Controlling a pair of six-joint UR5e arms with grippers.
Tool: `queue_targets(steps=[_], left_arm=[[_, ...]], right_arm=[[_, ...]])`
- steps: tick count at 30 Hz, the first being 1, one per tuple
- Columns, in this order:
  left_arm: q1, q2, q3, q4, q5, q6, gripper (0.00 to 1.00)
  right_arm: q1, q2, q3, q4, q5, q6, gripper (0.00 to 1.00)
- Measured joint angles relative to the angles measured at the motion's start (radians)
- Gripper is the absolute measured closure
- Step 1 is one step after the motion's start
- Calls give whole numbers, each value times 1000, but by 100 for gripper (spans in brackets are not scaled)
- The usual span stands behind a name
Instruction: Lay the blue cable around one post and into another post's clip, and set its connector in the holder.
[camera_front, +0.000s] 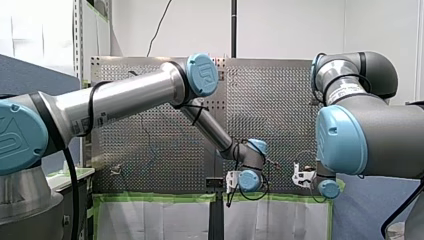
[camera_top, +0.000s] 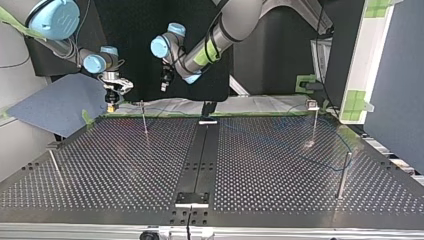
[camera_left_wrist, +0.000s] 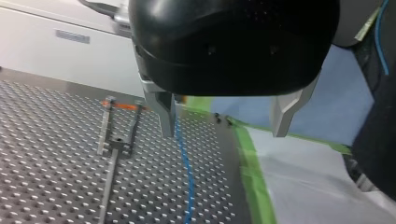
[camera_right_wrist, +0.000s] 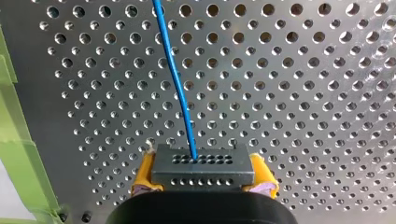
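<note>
1. Over the far edge of the table (camera_top: 280, 192), at the top view's left, our right gripper (camera_top: 111, 104) hangs just above the perforated plate. A thin post (camera_top: 144, 119) stands upright just beside it.
2. Seen from the right wrist, its yellow pads (camera_right_wrist: 144, 179) are clamped on the two sides of the connector (camera_right_wrist: 202, 163). The connector is a dark grey block with rows of small holes, and we hold it over the plate.
3. From the middle of the connector's face the blue cable (camera_right_wrist: 179, 84) runs straight away from the gripper across the holes. A strip of green tape (camera_right_wrist: 18, 140) lies off to one side.
4. Our left gripper (camera_left_wrist: 223, 132) hangs in the air and grips nothing. Its metal fingers (camera_left_wrist: 286, 109) stand wide apart.
5. Below it, in the left wrist view, the cable lies on the plate. It passes under one finger and runs along near the taped edge.
6. From across the table, the left gripper sits higher than the right one. It is near the far end of the black rail (camera_top: 200, 155) that runs down the middle.
7. At that view's right the cable shows as a faint thin line on the plate, between the rail and two more posts. These are a far post (camera_top: 314, 122) with a small head and a near post (camera_top: 343, 175). We cannot tell whether the cable touches either.
</note>
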Motion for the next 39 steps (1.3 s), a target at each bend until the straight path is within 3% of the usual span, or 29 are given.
queue_targets(steps=[9, 19, 28, 39], left_arm=[[12, -52, 70, -16, -6, 1, 0], [26, -55, 73, -1, -56, 32, 0], [31, -55, 64, 14, -72, 42, 0], [37, -55, 66, 31, -85, 65, 0]], right_arm=[[2, 0, 0, 0, -3, -1, 95], [4, 0, 0, 11, -3, -12, 95], [3, 0, 19, 46, 10, -59, 95], [4, -1, 62, 15, 4, -75, 92]])
